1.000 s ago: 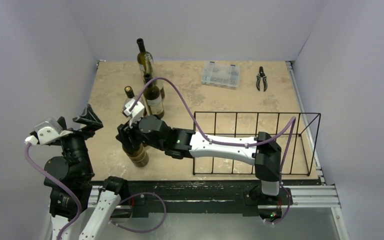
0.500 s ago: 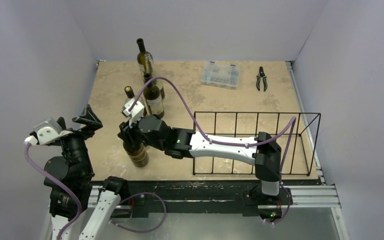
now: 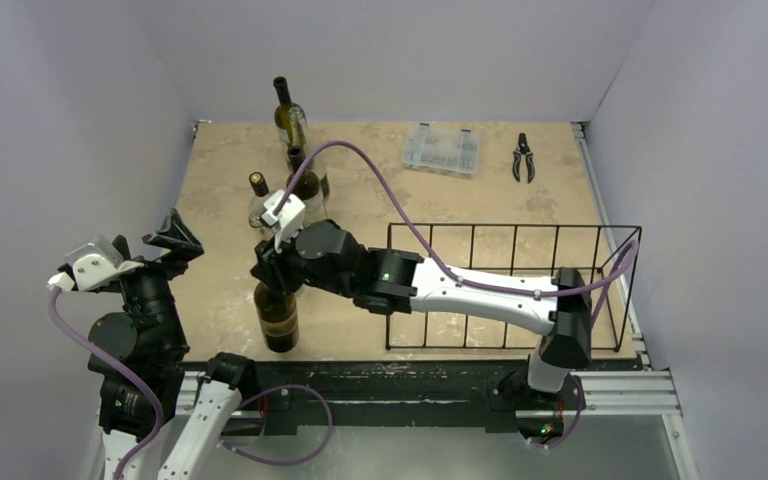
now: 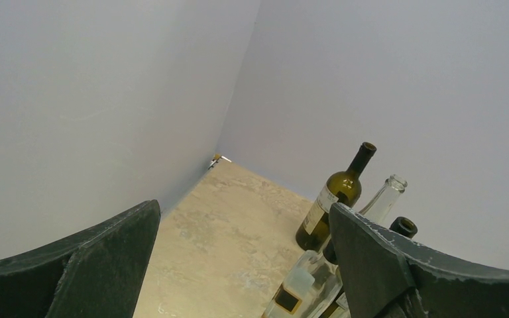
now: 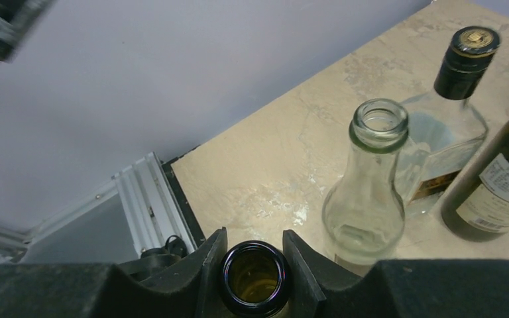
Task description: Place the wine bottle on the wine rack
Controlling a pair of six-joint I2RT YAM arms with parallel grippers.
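My right gripper (image 3: 273,268) is shut on the neck of a dark green wine bottle (image 3: 277,318), which stands upright near the table's front left. In the right wrist view the jaws press both sides of its open mouth (image 5: 254,277). The wine rack (image 3: 490,226), a low black wire frame with several slots, stands at the front right; my right arm reaches across it. My left gripper (image 3: 167,245) is open and empty at the left edge, apart from the bottles; in its wrist view (image 4: 242,265) nothing lies between the fingers.
Other bottles stand behind the held one: a clear open bottle (image 5: 370,192), a clear flask with a black cap (image 3: 260,203), a dark labelled bottle (image 3: 306,190) and a green one (image 3: 289,115) at the back. A clear plastic box (image 3: 442,149) and pliers (image 3: 524,157) lie at the back right.
My right gripper has risen and shifted slightly right with the dark bottle in it; more of the bottle's body shows below. The right elbow has swung right. The left arm has not moved.
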